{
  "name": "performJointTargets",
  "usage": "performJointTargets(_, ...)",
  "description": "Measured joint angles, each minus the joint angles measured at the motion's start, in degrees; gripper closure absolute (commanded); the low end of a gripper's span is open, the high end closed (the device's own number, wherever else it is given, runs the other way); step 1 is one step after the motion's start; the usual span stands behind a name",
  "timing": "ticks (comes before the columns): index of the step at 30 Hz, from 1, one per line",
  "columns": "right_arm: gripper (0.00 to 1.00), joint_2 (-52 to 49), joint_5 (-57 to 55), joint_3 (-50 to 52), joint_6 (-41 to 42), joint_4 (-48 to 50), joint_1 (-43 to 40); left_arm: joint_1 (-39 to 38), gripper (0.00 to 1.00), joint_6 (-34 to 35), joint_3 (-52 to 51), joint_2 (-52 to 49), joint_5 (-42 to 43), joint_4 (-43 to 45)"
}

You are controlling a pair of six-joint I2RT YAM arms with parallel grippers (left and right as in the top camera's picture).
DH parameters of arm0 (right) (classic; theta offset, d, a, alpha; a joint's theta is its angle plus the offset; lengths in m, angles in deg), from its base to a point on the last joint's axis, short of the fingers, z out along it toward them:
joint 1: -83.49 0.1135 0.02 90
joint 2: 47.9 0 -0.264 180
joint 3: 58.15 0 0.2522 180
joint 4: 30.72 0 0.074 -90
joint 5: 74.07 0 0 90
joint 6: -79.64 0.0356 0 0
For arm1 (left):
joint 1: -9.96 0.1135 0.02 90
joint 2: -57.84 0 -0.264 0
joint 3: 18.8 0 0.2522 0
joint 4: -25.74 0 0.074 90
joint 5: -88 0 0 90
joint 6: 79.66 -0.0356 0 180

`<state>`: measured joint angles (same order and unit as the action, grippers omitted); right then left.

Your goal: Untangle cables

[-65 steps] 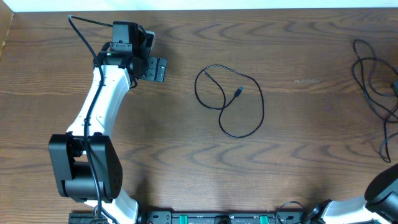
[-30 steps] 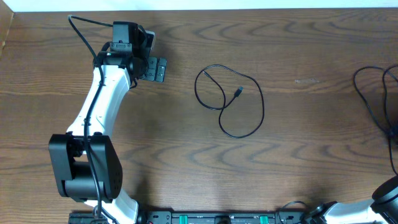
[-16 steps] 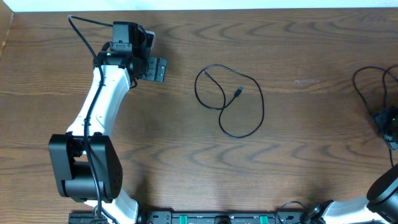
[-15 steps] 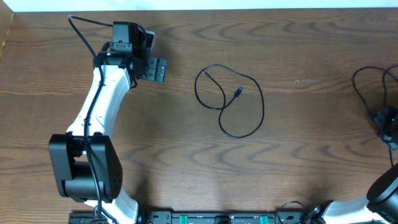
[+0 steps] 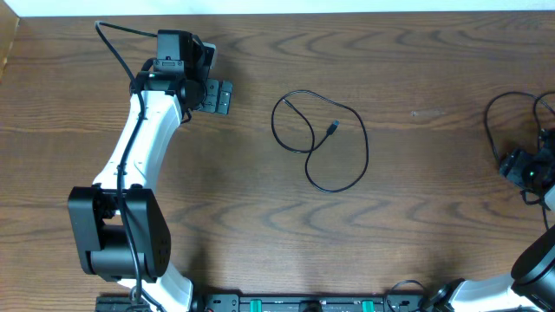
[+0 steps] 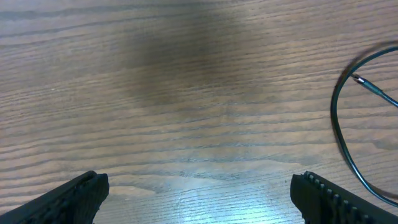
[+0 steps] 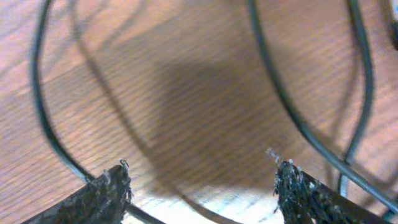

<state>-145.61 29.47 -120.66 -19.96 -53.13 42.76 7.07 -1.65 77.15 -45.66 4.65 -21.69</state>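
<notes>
Just ahead of right claw (image 7: 199, 196), tangled cables (image 7: 297, 124) laid across table (image 7: 186, 93); claw spread, nothing pinched, likely positioned for pick; left claw (image 6: 199, 199) spread, empty, parked beside separate loop (image 5: 366, 143).

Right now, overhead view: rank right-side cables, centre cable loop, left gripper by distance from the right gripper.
From the right gripper:
1. right-side cables, right beside it at the right edge
2. centre cable loop, mid-table
3. left gripper, far left

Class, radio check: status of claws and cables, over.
Left claw open, empty. Right claw open above tangled cables. One cable loop separate, mid-table. Nothing obstructing.
</notes>
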Motion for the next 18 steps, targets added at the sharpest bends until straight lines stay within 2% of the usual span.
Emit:
performJointTargets(4,0.25,0.0,4.9,0.0,-4.3,-0.5,0.0,0.0,0.02,0.0,0.0,0.0,0.0,0.0)
performJointTargets(7,0.18,0.0,11.3,0.0,-10.8,-0.5,0.0,0.0,0.02,0.0,0.0,0.0,0.0,0.0)
performJointTargets(12,0.23,0.0,16.5,0.0,-21.7,-3.7,0.4,0.0,0.02,0.0,0.0,0.0,0.0,0.0)
performJointTargets(15,0.36,0.0,14.4,0.0,-25.2,-4.3,0.6,0.0,0.02,0.0,0.0,0.0,0.0,0.0)
performJointTargets(18,0.64,0.0,10.8,0.0,-26.5,-4.9,0.6,0.0,0.02,0.0,0.0,0.0,0.0,0.0)
